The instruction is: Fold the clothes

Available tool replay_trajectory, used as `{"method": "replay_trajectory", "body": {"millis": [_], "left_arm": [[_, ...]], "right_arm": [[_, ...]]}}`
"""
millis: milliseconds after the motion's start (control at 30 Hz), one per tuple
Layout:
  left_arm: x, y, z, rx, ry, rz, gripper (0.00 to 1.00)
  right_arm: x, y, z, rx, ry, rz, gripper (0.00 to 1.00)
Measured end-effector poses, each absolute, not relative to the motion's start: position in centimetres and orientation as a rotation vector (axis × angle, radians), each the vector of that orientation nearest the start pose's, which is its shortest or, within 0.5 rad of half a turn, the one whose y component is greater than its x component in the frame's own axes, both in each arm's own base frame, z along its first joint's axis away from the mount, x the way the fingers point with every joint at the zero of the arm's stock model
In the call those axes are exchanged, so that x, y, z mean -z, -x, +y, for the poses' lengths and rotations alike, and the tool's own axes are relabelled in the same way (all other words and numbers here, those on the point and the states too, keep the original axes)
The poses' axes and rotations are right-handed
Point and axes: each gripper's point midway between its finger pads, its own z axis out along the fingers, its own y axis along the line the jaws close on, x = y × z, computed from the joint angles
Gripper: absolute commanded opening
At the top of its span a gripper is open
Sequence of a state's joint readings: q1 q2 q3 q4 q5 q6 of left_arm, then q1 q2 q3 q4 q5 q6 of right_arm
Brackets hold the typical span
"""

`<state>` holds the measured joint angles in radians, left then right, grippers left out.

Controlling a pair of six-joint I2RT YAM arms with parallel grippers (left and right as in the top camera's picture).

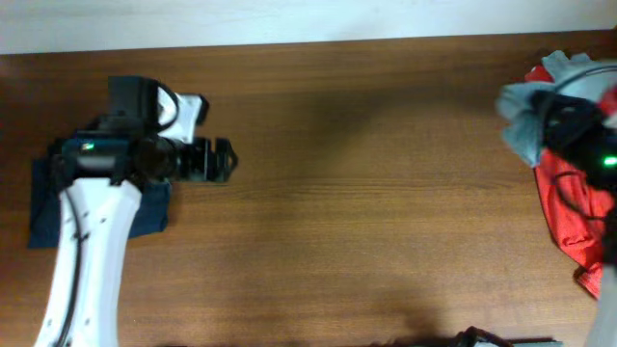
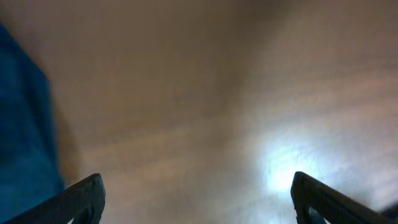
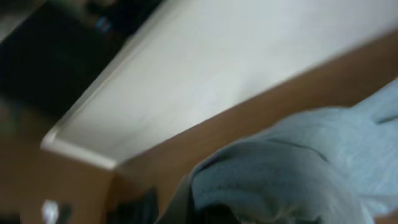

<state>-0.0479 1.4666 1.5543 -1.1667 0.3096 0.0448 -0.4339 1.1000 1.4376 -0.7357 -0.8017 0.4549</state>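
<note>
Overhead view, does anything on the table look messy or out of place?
Yes. At the right edge the pale grey-blue shirt hangs in a crumpled lump from the right gripper, above the rumpled red garment, with neither laid flat. The navy garment at the left lies flat and looks tidy.

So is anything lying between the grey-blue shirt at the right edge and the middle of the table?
Nothing visible does. The table is bare wood from the held-up grey-blue shirt to its middle. The red shirt lies at the right edge below it. The navy garment and the open left gripper are far to the left.
</note>
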Motion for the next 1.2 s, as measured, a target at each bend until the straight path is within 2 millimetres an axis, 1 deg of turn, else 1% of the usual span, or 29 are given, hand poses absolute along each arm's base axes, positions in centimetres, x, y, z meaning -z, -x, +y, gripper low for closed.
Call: {"method": "replay_trajectory", "body": {"millis": [67,100,133,167,200,233,300,333,367,400,433,467,500,567,633,700,767,833,867,900,933,967,1000,1033,1067,1100,1133,1167,1200], "left_arm": [[-28.7,-34.4,-6.6,0.373,-0.233,2.505,0.96],[-31.4,-34.3,-6.4,0.344,-0.236,2.431,0.96],[-32.7,-34.2,-6.3,0.333,-0.238,2.395,0.96],[-34.5,-33.9,-6.1,0.309,-0.238,2.345,0.99],[-36.7,-33.7,-5.9,0.289,-0.239,2.285,0.99],[-38.3,-33.3,-5.8,0.274,-0.240,2.240,0.99],[-41.3,-32.6,-5.5,0.250,-0.240,2.157,0.99],[-42.8,-32.0,-5.4,0.239,-0.240,2.115,0.99],[-43.8,-31.7,-5.4,0.233,-0.240,2.085,0.99],[-44.4,-31.3,-5.3,0.230,-0.239,2.069,0.99],[-45.0,-31.1,-5.2,0.224,-0.238,2.050,0.99],[-45.4,-30.9,-5.2,0.223,-0.238,2.041,0.99],[-45.6,-30.8,-5.2,0.220,-0.238,2.035,0.99],[-45.5,-30.5,-5.1,0.215,-0.234,2.041,0.99],[-45.2,-30.5,-5.0,0.215,-0.232,2.056,0.99],[-44.8,-30.4,-5.0,0.214,-0.230,2.073,0.99],[-44.7,-30.4,-4.9,0.209,-0.227,2.078,0.99],[-44.6,-30.4,-4.9,0.207,-0.226,2.079,0.99],[-44.6,-30.4,-4.9,0.206,-0.225,2.082,0.99],[-44.6,-30.4,-4.8,0.205,-0.225,2.082,0.99],[-44.5,-30.3,-4.8,0.204,-0.224,2.084,0.99],[-44.5,-30.3,-4.8,0.204,-0.224,2.085,0.99],[-44.5,-30.3,-4.8,0.203,-0.223,2.085,0.99],[-44.6,-30.4,-4.8,0.202,-0.223,2.084,0.99],[-44.5,-30.4,-4.8,0.201,-0.221,2.085,0.99],[-44.5,-30.4,-4.8,0.200,-0.222,2.087,0.99],[-44.5,-30.5,-4.8,0.200,-0.221,2.088,0.99],[-44.4,-30.5,-4.8,0.200,-0.221,2.091,0.99],[-44.3,-30.7,-4.8,0.200,-0.221,2.094,0.99]], "right_arm": [[-42.3,-30.8,3.0,-0.846,-0.176,1.891,0.04],[-42.9,-30.6,5.4,-0.883,-0.082,1.880,0.04],[-43.3,-30.5,6.6,-0.903,-0.031,1.872,0.04],[-43.7,-30.3,8.4,-0.937,0.042,1.859,0.04],[-44.4,-29.9,10.7,-0.982,0.134,1.836,0.04],[-45.1,-29.5,12.6,-1.015,0.215,1.806,0.04],[-46.4,-28.3,16.5,-1.093,0.365,1.740,0.04],[-47.2,-27.3,18.7,-1.142,0.451,1.693,0.04],[-48.1,-25.9,21.3,-1.201,0.548,1.636,0.04],[-48.8,-24.9,22.8,-1.241,0.608,1.592,0.04],[-49.1,-24.3,23.9,-1.264,0.648,1.563,0.04],[-49.7,-22.6,26.1,-1.326,0.736,1.504,0.04],[-50.1,-21.2,27.8,-1.368,0.805,1.457,0.04],[-50.1,-19.7,29.7,-1.414,0.883,1.413,0.04],[-49.9,-19.3,30.4,-1.414,0.920,1.388,0.04],[-49.9,-19.7,30.1,-1.386,0.926,1.375,0.04],[-49.9,-21.1,28.9,-1.334,0.897,1.383,0.04],[-49.2,-24.1,26.2,-1.247,0.809,1.449,0.04],[-48.8,-25.6,24.6,-1.203,0.754,1.486,0.04],[-48.2,-27.5,22.4,-1.144,0.678,1.536,0.04],[-47.4,-29.4,19.8,-1.081,0.587,1.594,0.04],[-46.3,-31.5,16.4,-1.006,0.463,1.664,0.04],[-45.3,-32.8,13.7,-0.955,0.368,1.715,0.04],[-43.9,-33.8,10.8,-0.902,0.266,1.776,0.10],[-42.3,-34.5,7.9,-0.853,0.159,1.844,0.37],[-41.2,-34.9,5.9,-0.818,0.089,1.882,0.71],[-39.8,-35.2,4.2,-0.798,0.024,1.931,0.77],[-38.1,-35.5,2.2,-0.771,-0.049,1.986,0.77],[-35.8,-35.8,0.5,-0.759,-0.118,2.056,0.75]]}}
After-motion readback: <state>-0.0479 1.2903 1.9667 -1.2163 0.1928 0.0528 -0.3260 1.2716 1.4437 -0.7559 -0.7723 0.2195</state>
